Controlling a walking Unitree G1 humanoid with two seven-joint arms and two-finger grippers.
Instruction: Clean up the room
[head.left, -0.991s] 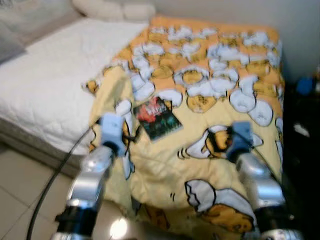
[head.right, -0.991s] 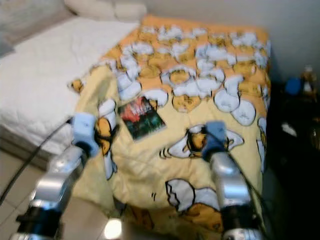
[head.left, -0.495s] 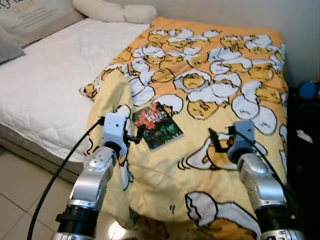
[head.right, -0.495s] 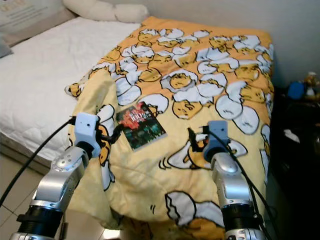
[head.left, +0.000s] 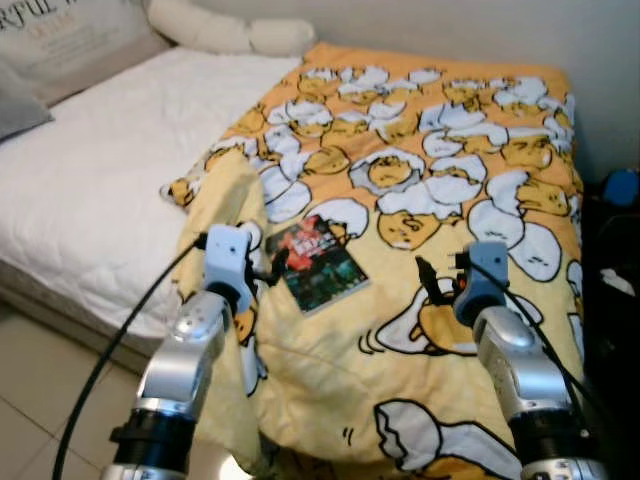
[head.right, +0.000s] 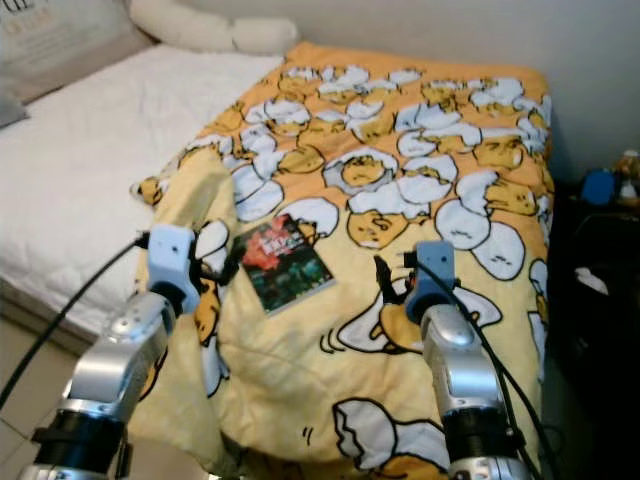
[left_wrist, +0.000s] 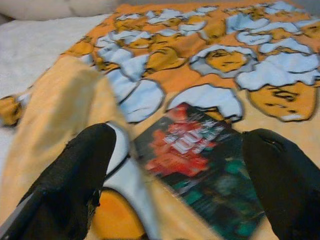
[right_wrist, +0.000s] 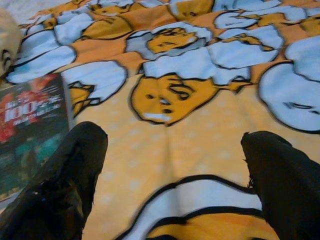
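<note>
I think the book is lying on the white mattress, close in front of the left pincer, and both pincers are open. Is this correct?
Not quite. The book lies on the yellow patterned blanket, not on the white mattress, which is bare beside it; the left eye view shows this. The rest holds: the book is close in front of the left pincer, and both it and the right pincer are open.

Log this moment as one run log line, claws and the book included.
left claw: open, aimed at book | right claw: open, over blanket | book: flat on blanket, not held
</note>
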